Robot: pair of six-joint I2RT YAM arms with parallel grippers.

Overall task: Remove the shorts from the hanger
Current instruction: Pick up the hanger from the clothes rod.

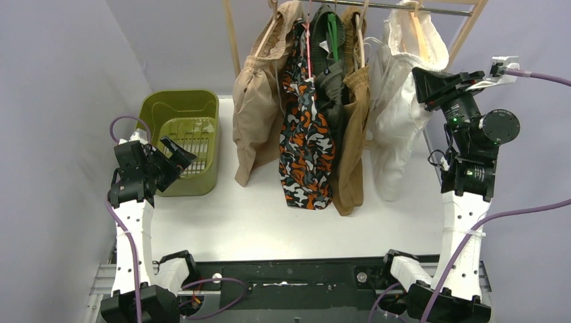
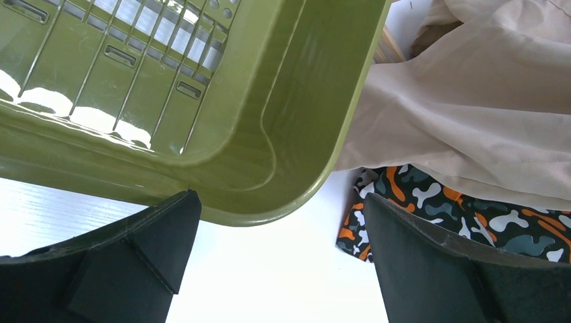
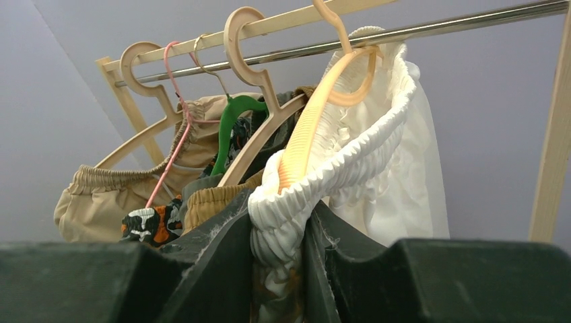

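Five pairs of shorts hang on hangers from a metal rail (image 1: 431, 8): beige (image 1: 259, 114), camouflage (image 1: 306, 148), dark olive (image 1: 331, 81), brown (image 1: 353, 134) and white (image 1: 400, 114). My right gripper (image 1: 423, 86) is shut on the gathered waistband of the white shorts (image 3: 316, 182), pinching it just below the orange hanger (image 3: 306, 134). My left gripper (image 1: 176, 153) is open and empty, high over the front part of the green basket (image 2: 289, 134). The camouflage shorts' hem (image 2: 431, 202) and the beige shorts (image 2: 471, 101) show in the left wrist view.
The olive-green plastic basket (image 1: 156, 111) stands at the table's left, with nothing in it. Wooden rack posts (image 1: 232, 37) rise behind the shorts, one at the right (image 3: 552, 148). Other hangers, pink, green and wooden (image 3: 246, 74), hang on the rail.
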